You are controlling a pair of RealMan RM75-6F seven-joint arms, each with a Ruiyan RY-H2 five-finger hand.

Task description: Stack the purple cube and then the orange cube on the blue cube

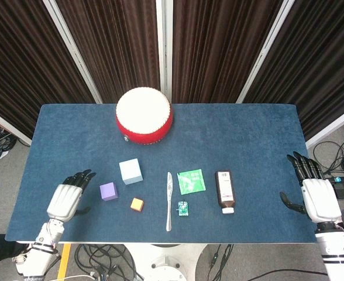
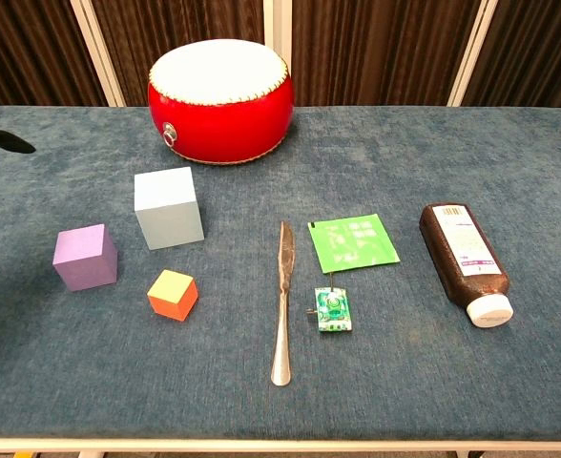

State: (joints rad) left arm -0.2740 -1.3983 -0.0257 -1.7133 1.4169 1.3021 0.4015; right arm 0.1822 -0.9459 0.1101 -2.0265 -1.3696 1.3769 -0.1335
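the left robot hand (image 1: 67,198) has a pale silver-white shell over its back and slim black fingers (image 1: 82,175). the right robot hand (image 1: 312,190) is built the same: white back plate, black fingers, a black thumb at the side. each wrist is a white cuff ringed with dark bands.
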